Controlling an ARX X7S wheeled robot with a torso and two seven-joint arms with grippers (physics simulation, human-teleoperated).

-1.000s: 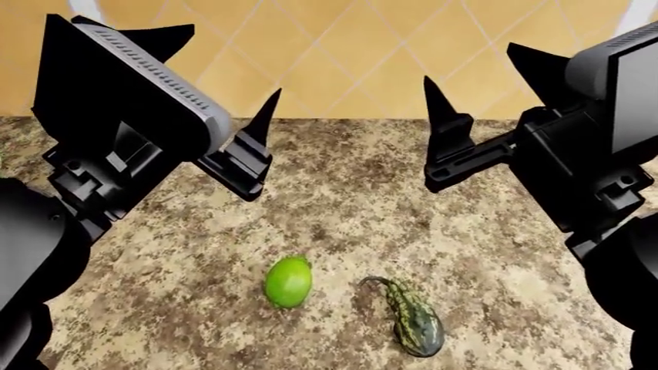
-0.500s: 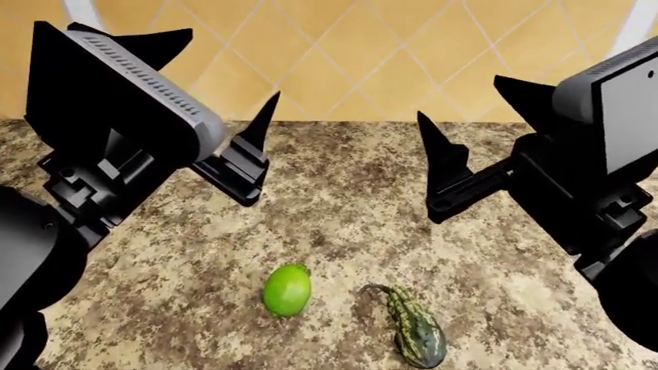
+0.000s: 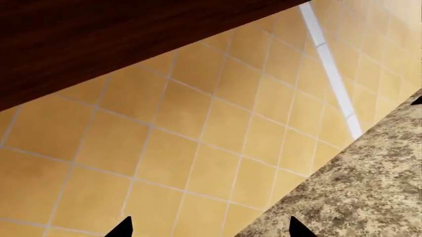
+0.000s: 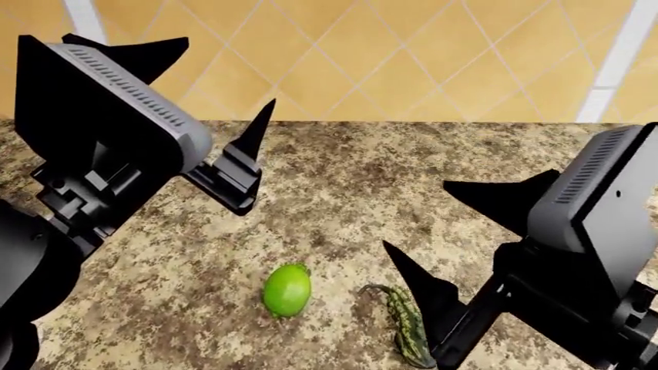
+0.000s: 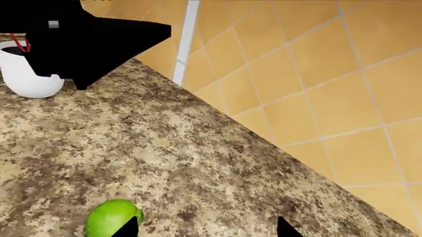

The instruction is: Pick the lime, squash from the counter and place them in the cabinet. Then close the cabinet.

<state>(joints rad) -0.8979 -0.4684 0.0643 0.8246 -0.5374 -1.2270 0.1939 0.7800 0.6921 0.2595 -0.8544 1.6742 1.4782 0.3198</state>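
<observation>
Your right end effector [image 4: 468, 250] has dropped from upper right to lower right of the head view, fingers apart, now just beside the squash [image 4: 407, 327]. The squash's long axis runs upper-left to lower-right, stem upper-left. The lime [image 4: 287, 290] remains lower centre on the desk [image 4: 340, 169]. Your left end effector [image 4: 196, 77] stays spread, upper left.

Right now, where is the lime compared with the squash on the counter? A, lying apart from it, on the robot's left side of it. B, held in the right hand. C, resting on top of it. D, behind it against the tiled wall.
A: in the head view the lime lies on the counter to the left of the squash, with bare stone between them.
</observation>
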